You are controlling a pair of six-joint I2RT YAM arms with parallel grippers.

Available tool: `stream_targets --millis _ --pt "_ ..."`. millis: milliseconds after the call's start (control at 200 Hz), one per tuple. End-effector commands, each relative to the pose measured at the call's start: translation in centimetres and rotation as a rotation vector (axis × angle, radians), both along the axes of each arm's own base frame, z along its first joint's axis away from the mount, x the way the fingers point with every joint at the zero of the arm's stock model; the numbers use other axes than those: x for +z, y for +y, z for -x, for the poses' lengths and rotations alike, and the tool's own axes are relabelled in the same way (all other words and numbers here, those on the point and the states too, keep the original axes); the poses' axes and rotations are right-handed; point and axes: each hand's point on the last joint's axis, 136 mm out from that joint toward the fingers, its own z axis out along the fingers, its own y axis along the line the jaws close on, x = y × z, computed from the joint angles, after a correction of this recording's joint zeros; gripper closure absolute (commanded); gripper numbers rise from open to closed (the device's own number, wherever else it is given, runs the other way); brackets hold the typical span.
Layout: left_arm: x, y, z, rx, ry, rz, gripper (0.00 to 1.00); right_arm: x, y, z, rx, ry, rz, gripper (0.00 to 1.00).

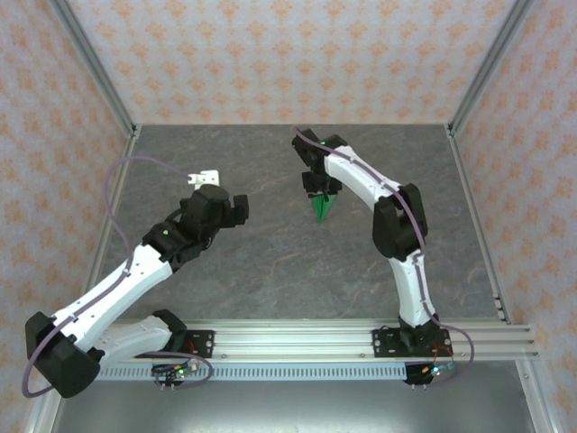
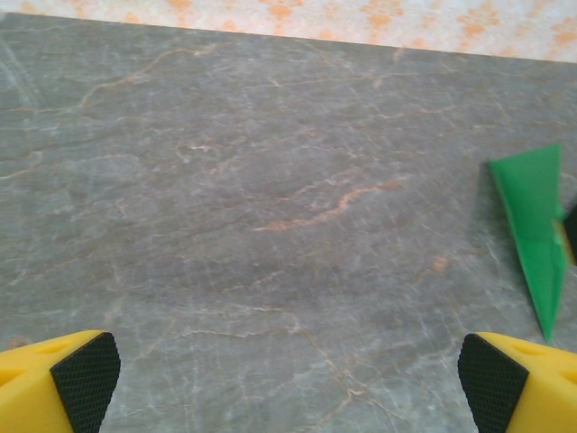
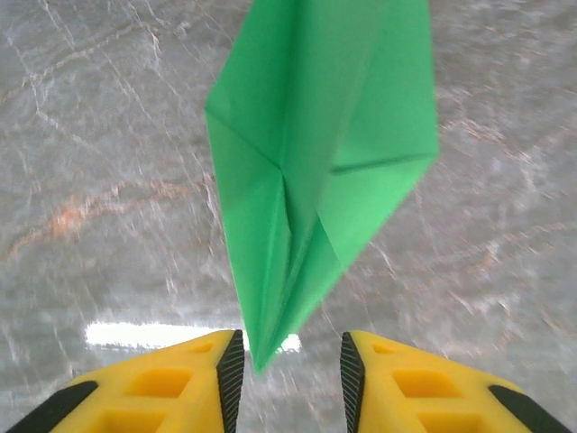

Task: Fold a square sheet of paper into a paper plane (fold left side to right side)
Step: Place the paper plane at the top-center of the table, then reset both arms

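The paper plane [image 3: 315, 162] sits just right of the tabletop's [image 1: 270, 262] centre, its tip between the right tool's [image 3: 288, 379] parted, unpinching jaws; the left tool [image 2: 288, 379] gapes wide, empty.

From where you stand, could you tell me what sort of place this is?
Probably a robot test cell, not a home: a stone-patterned table boxed in by patterned wall panels on aluminium posts, with the left arm and right arm bolted to a metal rail.

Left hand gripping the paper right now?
No: the left hand is open over bare table, and the paper plane is well clear of its pads.
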Motion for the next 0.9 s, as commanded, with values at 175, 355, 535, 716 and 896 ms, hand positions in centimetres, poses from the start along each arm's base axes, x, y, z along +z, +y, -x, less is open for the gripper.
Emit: stream_targets --millis 175,355,535,716,896 --pt "1.6 7.2 -1.6 0.219 -0.06 -0.042 0.0 11.7 -6.1 1.5 -0.046 -0.442 -0.011 0.35" --pt "1.2 12.9 -1.1 0.461 -0.164 -0.123 0.0 12.9 -12.7 3.6 -0.18 -0.626 -0.003 0.12" --pt "-1.0 16.2 0.4 0.612 -0.167 -0.304 0.0 11.7 -19.5 5.6 -0.344 -0.781 0.017 0.0" --pt "-4.2 16.7 -0.6 0.606 -0.106 -0.392 0.0 7.0 -25.9 6.8 -0.518 -0.901 0.06 0.0" --pt "-7.5 15.2 -3.4 0.485 -0.049 -0.443 0.0 3.6 -27.2 6.2 -0.511 -0.927 0.082 0.01"
